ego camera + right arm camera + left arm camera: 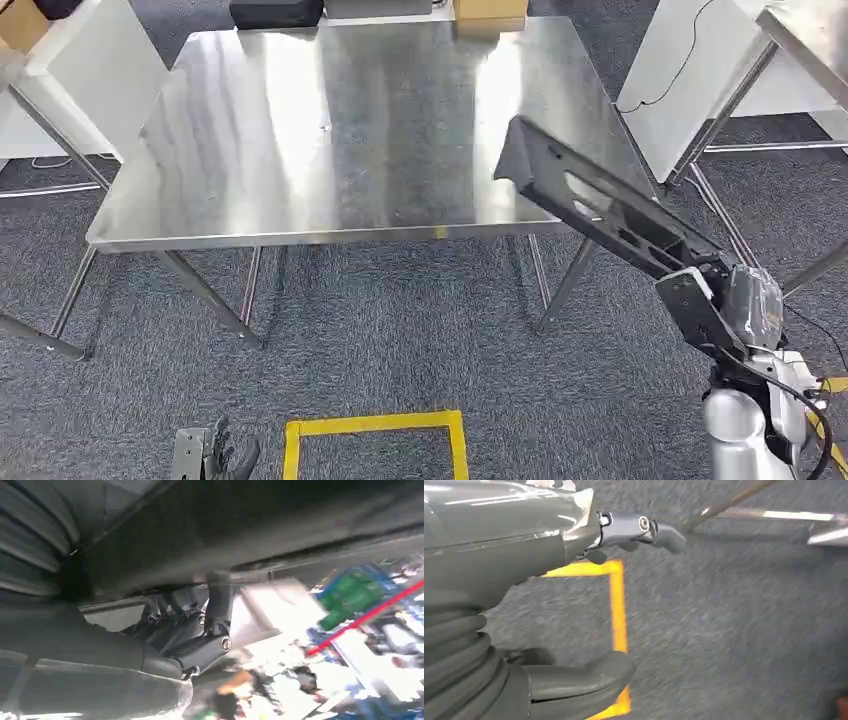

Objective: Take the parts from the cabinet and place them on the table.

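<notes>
A long black plastic part (590,200) with slots juts out over the right front corner of the steel table (300,130), raised above its top. My right hand (715,300) grips the part's near end. In the right wrist view the dark part (240,525) lies across the curled fingers (220,605). My left hand (210,455) hangs low over the carpet at the lower left. In the left wrist view its thumb (579,680) and fingers (644,530) are apart with nothing between them.
A yellow tape square (375,440) marks the grey carpet in front of the table. White panels (690,70) and another steel table (810,30) stand at the right. A cardboard box (490,12) and a dark case (275,12) sit beyond the table's far edge.
</notes>
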Robot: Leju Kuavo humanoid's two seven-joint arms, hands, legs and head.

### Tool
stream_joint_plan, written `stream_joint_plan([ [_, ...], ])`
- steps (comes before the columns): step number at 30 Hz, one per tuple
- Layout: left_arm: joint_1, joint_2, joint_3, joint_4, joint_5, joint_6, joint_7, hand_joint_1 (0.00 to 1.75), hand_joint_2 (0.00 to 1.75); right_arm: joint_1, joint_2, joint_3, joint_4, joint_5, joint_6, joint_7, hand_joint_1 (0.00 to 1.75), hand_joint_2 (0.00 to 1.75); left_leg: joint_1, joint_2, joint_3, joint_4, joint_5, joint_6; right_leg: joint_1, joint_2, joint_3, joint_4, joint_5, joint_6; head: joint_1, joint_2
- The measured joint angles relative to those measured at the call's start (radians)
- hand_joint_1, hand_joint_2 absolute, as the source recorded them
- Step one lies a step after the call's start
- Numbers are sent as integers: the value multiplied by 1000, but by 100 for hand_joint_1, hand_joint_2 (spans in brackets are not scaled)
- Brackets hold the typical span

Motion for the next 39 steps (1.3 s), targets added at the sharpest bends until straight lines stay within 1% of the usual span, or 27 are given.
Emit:
stream_joint_plan([
  [1,0,1,0,1,-1,-1,-2,0,175,-25,-2,20,0,8,13,12,175,175,2,0,24,-15,-11,-14,-4,-17,-47,88,28,5,-2,-1],
  [2,-2,0,-1,3,-1,-2,-1,0,175,-59,-9,44,0,11,28,28,175,175,8,3,45,-24,-24,-17,-6,-20,-106,170,38,3,-3,0],
  [4,-1,-5,-5,8,-3,-6,-2,0,175,-122,-16,90,4,8,56,56,175,175,20,3,89,-32,-56,-33,-10,-22,-224,278,-17,-3,2,0],
  [6,0,-13,-10,13,-8,-6,-1,0,175,-171,-29,135,13,-7,82,64,175,175,35,-2,141,-37,-96,-50,-17,-23,-299,269,-111,6,3,0],
  [7,-1,-15,-13,16,-9,-1,1,0,175,-192,-35,160,20,-19,95,63,175,175,45,-6,170,-37,-115,-60,-22,-25,-320,230,-132,15,4,0],
  [8,-2,-16,-15,20,-9,2,4,0,175,-211,-40,185,28,-30,106,63,175,175,55,-10,199,-37,-140,-70,-30,-30,-333,169,-116,36,7,0],
  [9,-3,-17,-15,24,-6,6,8,0,175,-225,-44,206,39,-37,114,63,175,175,60,-12,224,-34,-157,-80,-37,-37,-340,107,-59,57,9,0],
  [10,-3,-17,-15,31,0,11,9,0,175,-238,-49,233,58,-46,121,63,175,175,59,-13,235,-32,-189,-93,-46,-59,-351,9,114,109,20,0],
  [11,-4,-16,-15,43,3,14,9,0,175,-249,-55,262,85,-55,126,61,175,175,59,-13,270,-8,-223,-104,-48,-84,-358,-37,262,126,30,0],
  [12,-3,-15,-15,45,5,16,11,0,175,-261,-56,292,98,-62,133,64,175,175,56,-18,251,-4,-234,-111,-39,-80,-347,-1,262,79,35,0],
  [13,-9,-14,-17,47,6,17,11,0,175,-269,-62,308,99,-63,132,66,175,175,57,-7,265,-6,-248,-120,-36,-70,-353,10,250,50,18,0],
  [15,-30,-10,-24,45,9,19,7,0,175,-312,-70,340,109,-68,134,69,175,175,56,-6,223,67,-209,-129,-48,-70,-350,21,227,18,27,0],
  [17,-41,-8,-30,45,9,18,7,0,175,-344,-71,366,120,-74,134,70,175,175,59,-4,128,229,-150,-135,-50,-64,-330,12,210,-4,7,0],
  [18,-42,-7,-30,46,10,18,8,0,175,-355,-71,385,134,-75,135,72,175,175,59,0,75,287,-181,-137,-49,-57,-317,8,199,-13,3,0],
  [20,-41,-7,-31,47,10,19,8,0,175,-359,-71,407,148,-77,135,78,175,175,58,0,8,325,-302,-140,-47,-48,-290,6,178,-16,-1,0],
  [21,-42,-6,-31,47,10,19,8,0,175,-359,-71,414,154,-76,135,79,175,175,58,1,-16,321,-336,-140,-45,-43,-279,6,168,-17,-4,0],
  [22,-42,-6,-31,48,11,19,8,0,175,-361,-71,421,160,-74,136,81,175,175,58,1,-32,303,-336,-138,-44,-40,-267,6,160,-17,-4,0],
  [23,-42,-6,-32,48,11,19,9,0,175,-368,-71,429,166,-67,137,88,175,175,58,1,-32,253,-290,-135,-44,-38,-253,6,150,-16,-4,0],
  [25,-46,-5,-36,48,10,19,17,0,175,-400,-63,454,186,-43,145,117,175,175,58,4,-5,101,-105,-125,-44,-34,-233,5,137,-12,-5,0],
  [26,-49,-4,-39,49,10,19,19,0,175,-426,-55,469,208,-32,147,129,175,175,56,9,-6,57,-60,-120,-41,-29,-229,7,134,-8,-6,0],
  [27,-55,-2,-40,50,10,19,24,0,175,-447,-44,486,230,-25,149,137,175,175,52,11,-7,58,-83,-120,-38,-22,-230,4,131,-2,-7,0],
  [30,-68,-2,-52,50,9,19,25,0,175,-477,-29,515,261,-22,149,146,175,175,44,3,7,55,-61,-104,-39,-23,-222,-9,128,19,-10,0],
  [31,-70,-2,-56,50,9,19,25,0,175,-481,-27,520,269,-21,148,147,175,175,54,2,14,43,-52,-93,-42,-27,-232,1,120,20,-7,0],
  [33,-73,-1,-58,50,9,18,25,0,175,-505,-21,535,293,-2,153,156,175,175,49,-2,19,41,-52,-85,-37,-33,-277,101,74,6,6,0],
  [36,-81,0,-61,56,17,18,27,0,175,-558,26,582,391,47,161,184,175,175,35,-2,22,41,-59,-75,-25,-33,-403,320,14,-3,12,0],
  [37,-84,0,-63,59,21,18,27,0,175,-571,45,598,431,60,161,188,175,175,32,-2,25,41,-60,-73,-22,-33,-403,308,26,0,12,0],
  [39,-93,0,-66,63,22,17,29,0,175,-604,84,625,508,85,162,193,175,175,25,-6,35,41,-67,-71,-14,-33,-340,164,98,5,14,0],
])
